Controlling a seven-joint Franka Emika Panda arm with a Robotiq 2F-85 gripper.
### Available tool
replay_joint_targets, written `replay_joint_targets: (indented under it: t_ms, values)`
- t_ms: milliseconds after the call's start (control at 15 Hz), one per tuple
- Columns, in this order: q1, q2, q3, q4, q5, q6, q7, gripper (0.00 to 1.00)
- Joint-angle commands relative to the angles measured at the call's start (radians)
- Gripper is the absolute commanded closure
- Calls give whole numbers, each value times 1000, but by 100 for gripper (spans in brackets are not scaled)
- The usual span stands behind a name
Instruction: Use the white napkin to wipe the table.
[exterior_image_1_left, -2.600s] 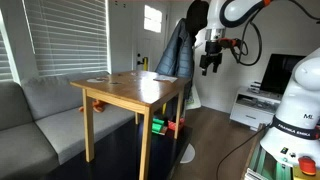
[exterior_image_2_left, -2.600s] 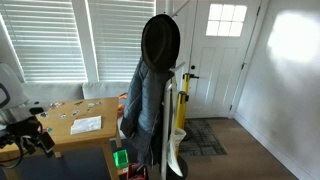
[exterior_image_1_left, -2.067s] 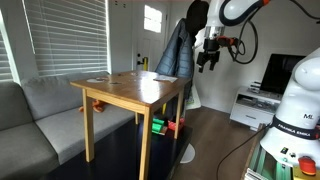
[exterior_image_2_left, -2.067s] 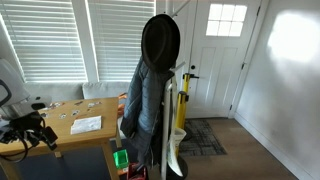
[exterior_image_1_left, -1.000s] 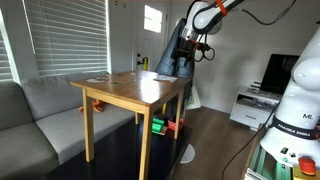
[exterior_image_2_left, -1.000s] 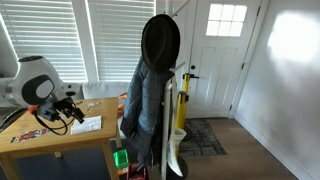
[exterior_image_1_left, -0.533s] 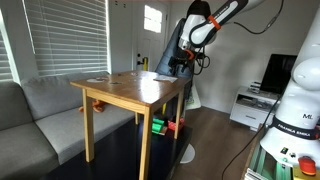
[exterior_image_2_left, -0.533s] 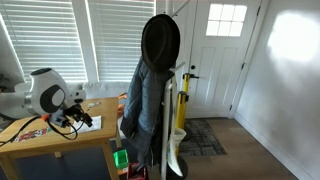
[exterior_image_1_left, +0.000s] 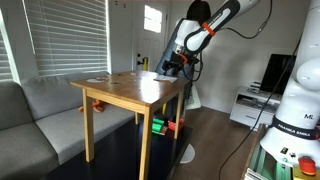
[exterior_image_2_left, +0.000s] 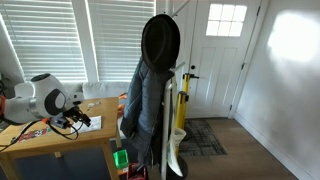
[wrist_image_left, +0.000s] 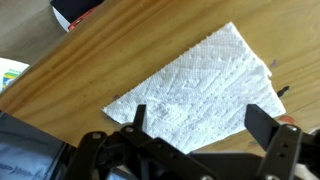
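In an exterior view the gripper hangs over the far edge of the desk, mid-frame. In the wrist view its jaws stand apart above the white napkin, which lies flat at centre-right. It is likely light, limp and tear-prone, and best pressed mid-sheet.

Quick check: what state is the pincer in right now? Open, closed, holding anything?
Pincer: open, holding nothing, poised over the napkin.

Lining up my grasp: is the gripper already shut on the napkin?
No, in the wrist view the gripper is open above the napkin, which lies flat on the table.
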Motion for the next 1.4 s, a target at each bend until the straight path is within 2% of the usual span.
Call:
replay_joint_targets:
  t_ms: [0,133,467,600,667,800,1000,1333]
  values:
    - [19,60,-26,35,-83,74,79,0]
    - [28,80,-41,45,-136,100,118,3]
    - [37,117,-53,60,-228,98,170,44]
    - [40,124,-49,66,-248,89,164,56]
    - [42,122,-47,65,-254,84,157,55]
    - [42,117,-33,60,-229,69,141,78]
    - [44,90,-12,50,-195,45,127,98]
    - [60,-10,43,10,-201,88,95,100]
